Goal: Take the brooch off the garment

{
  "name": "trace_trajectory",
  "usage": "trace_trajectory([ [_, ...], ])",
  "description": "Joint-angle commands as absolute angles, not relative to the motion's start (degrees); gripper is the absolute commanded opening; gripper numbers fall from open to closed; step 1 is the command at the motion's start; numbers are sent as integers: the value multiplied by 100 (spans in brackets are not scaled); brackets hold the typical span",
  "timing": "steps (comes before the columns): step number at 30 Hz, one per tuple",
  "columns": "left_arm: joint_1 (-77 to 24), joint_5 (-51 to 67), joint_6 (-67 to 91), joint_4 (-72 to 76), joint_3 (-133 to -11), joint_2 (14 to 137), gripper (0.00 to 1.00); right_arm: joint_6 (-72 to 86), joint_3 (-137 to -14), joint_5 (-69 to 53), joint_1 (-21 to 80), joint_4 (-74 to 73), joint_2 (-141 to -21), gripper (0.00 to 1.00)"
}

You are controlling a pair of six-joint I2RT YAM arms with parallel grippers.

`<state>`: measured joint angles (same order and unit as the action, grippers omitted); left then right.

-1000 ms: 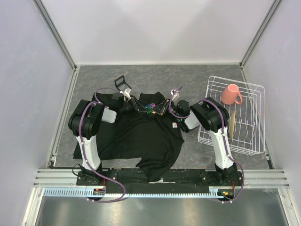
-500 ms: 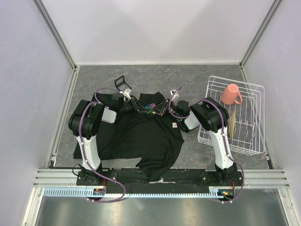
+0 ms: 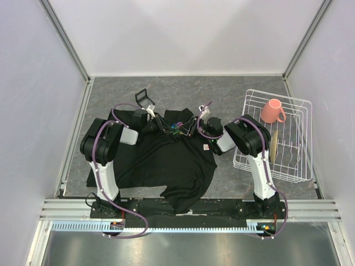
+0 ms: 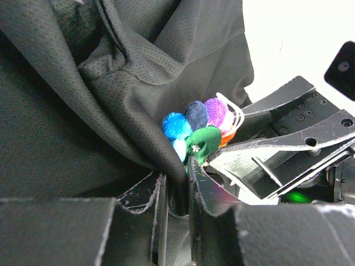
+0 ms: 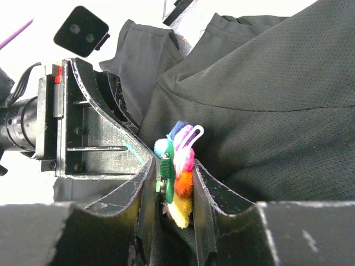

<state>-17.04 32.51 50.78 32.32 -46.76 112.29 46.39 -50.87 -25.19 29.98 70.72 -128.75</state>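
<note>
Both grippers and the brooch (image 3: 177, 128) have stayed in place. The brooch sits at the garment's (image 3: 161, 160) far edge, edge-on between the right gripper's (image 5: 173, 166) fingers, long axis along them — clamped or merely flanked, can't tell. Left gripper (image 4: 177, 180) pinches a fabric fold just beside it. Dish rack (image 3: 299, 166) and pink cup (image 3: 270, 111) well apart, right.

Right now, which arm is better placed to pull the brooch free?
Right, likely: the brooch sits in the right gripper, between its jaws; the left gripper pinches the garment beside it.
</note>
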Motion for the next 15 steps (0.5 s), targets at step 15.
trace_trajectory([
  [15,-1907,2874,4781,2909,-4895,10942,22,4052,-5467,-2470,3243,6205,-12621,37],
])
